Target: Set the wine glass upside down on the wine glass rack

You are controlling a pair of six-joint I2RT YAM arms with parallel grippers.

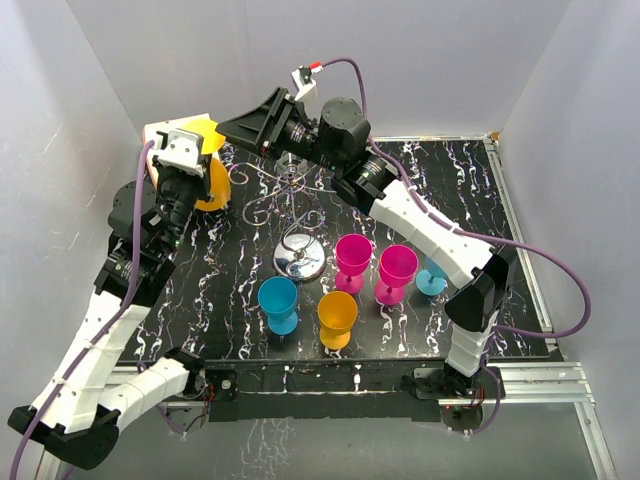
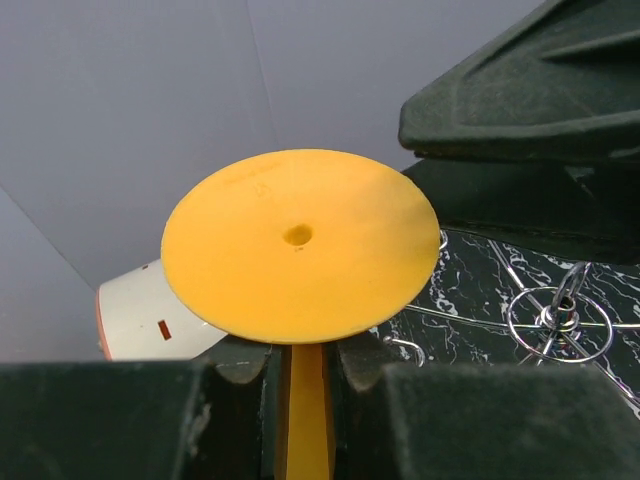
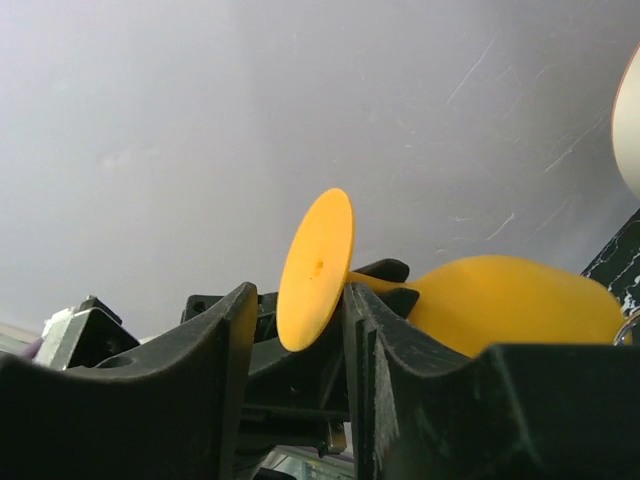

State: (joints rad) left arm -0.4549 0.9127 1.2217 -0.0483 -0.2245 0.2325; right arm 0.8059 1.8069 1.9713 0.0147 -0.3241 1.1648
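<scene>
The wine glass is yellow (image 1: 214,186). My left gripper (image 1: 197,160) holds it in the air at the back left of the table. In the left wrist view the left gripper (image 2: 305,365) is shut on the stem (image 2: 305,420), just under the round foot (image 2: 300,240). My right gripper (image 1: 232,126) is open, and its tips reach in beside the glass. In the right wrist view the foot (image 3: 318,268) shows edge-on in the gap of the right gripper (image 3: 300,305), with the bowl (image 3: 510,300) to the right. The wine glass rack (image 1: 292,195) is a silver wire stand on a chrome base (image 1: 299,258), to the right of the glass.
Several other glasses stand in front of the rack: blue (image 1: 278,300), orange (image 1: 337,316), two magenta (image 1: 352,258) (image 1: 396,270) and cyan (image 1: 432,279). Grey walls close in at the back and left. The rack's wire loops (image 2: 560,315) lie just right of the held glass.
</scene>
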